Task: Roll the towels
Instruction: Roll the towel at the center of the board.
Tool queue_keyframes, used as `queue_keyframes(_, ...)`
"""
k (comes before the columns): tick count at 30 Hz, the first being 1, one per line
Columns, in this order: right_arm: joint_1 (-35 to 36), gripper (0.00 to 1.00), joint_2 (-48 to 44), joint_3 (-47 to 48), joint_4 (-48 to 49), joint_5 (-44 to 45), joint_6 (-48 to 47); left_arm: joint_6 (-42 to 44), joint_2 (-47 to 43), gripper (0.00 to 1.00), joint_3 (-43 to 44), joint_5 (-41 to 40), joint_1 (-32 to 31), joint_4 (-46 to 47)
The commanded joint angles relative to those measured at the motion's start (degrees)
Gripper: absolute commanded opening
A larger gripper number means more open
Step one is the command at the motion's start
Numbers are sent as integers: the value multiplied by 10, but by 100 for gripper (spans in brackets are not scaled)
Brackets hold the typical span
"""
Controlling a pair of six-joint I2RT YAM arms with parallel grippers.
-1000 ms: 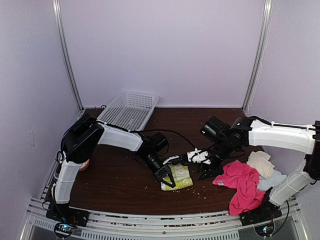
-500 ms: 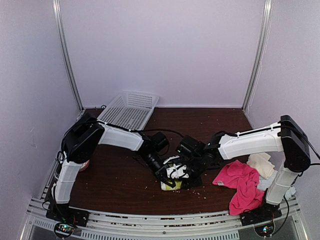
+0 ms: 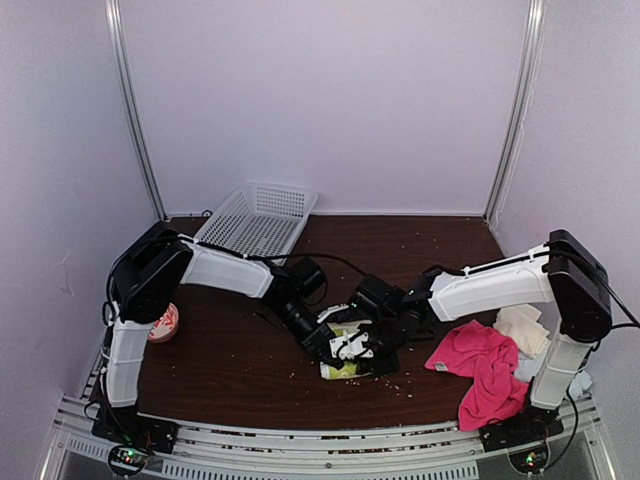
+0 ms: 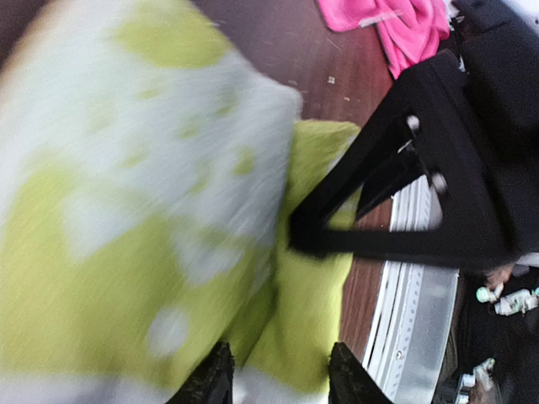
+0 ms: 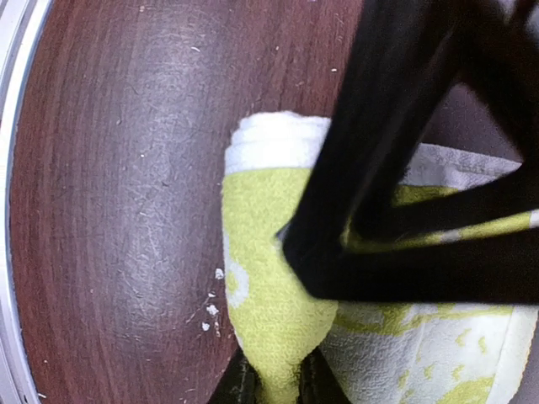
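Near the front middle of the worktop (image 3: 230, 372) both arms meet over the lime-yellow towel (image 3: 343, 369), the only one being handled. From above it lies as a small bunched packet under the two wrists. The right wrist view shows it doubled over, with a rounded white edge towards the far end, so we judge the roll as begun at most, not a finished tight cylinder.

The right gripper (image 5: 274, 379) has its jaws closed on a lime fold of that towel, the cloth pinched between them. The left gripper (image 4: 274, 380) has its jaws a little apart with lime cloth lying between. That picture is blurred, and we cannot tell whether they grip the cloth or merely straddle it.

Nothing else looks started. The hot-pink towel (image 3: 480, 366) lies loose and crumpled to the right, well apart from the lime one, and the cream towel (image 3: 522, 328) sits in a rumpled heap just beyond it. The white basket (image 3: 258, 222) at the back left holds no towel that we can see.

By our reckoning the task is at an early stage: the first towel is only partly rolled, and the pink and cream ones are yet to be done.
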Motion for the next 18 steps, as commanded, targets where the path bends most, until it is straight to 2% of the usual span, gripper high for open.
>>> queue_keyframes(1, -2, 5, 2, -18, -77, -55, 21, -24, -102, 41, -74, -95, 48, 60)
queue_keyframes(6, -37, 3, 13, 11, -137, -125, 40, -25, -213, 41, -146, -163, 55, 101)
queue_keyframes(11, -128, 3, 108, 126, -271, -244, 3, -12, -341, 42, -227, -276, 49, 194)
queue_keyframes(12, -142, 3, 133, 146, -297, -260, -7, -4, -367, 46, -245, -305, 43, 218)
queue_keyframes(14, -164, 3, 180, 187, -343, -288, -23, 20, -414, 61, -280, -354, 20, 255)
queue_keyframes(18, -191, 2, 258, 246, -417, -322, -66, 84, -439, 62, -284, -422, -33, 255)
